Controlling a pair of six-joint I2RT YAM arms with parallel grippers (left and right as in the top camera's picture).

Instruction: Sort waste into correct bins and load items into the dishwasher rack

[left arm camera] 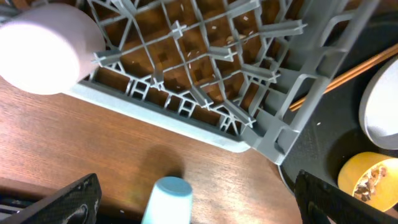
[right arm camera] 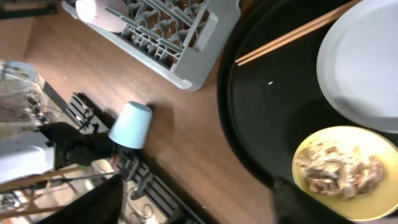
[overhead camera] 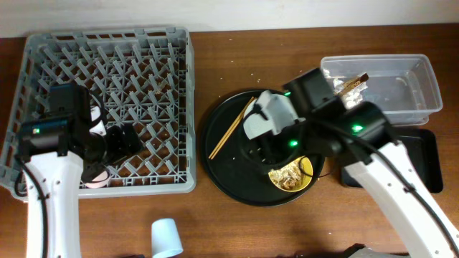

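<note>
Scraps (right arm camera: 339, 167) lay in the yellow bowl (right arm camera: 354, 208) (on the round black tray (right arm camera: 261, 106)); left gripper (left arm camera: 199, 205) and right gripper (right arm camera: 196, 205) gaped empty; pink cup (left arm camera: 40, 53) sat in the rack (left arm camera: 155, 117).

Pink cup (left arm camera: 38, 53) at rack (left arm camera: 186, 106) corner; light-blue cup (left arm camera: 168, 198) on table (left arm camera: 74, 140) below.

Overhead: right arm (overhead camera: 391, 168) hides most of grey plate (overhead camera: 254, 127) and part of black tray (overhead camera: 424, 156) by right edge; pink cup (overhead camera: 97, 180) partly under left arm (overhead camera: 50, 179).

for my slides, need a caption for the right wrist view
A yellow bowl of food scraps beside the grey plate and chopsticks on the round black tray
</note>
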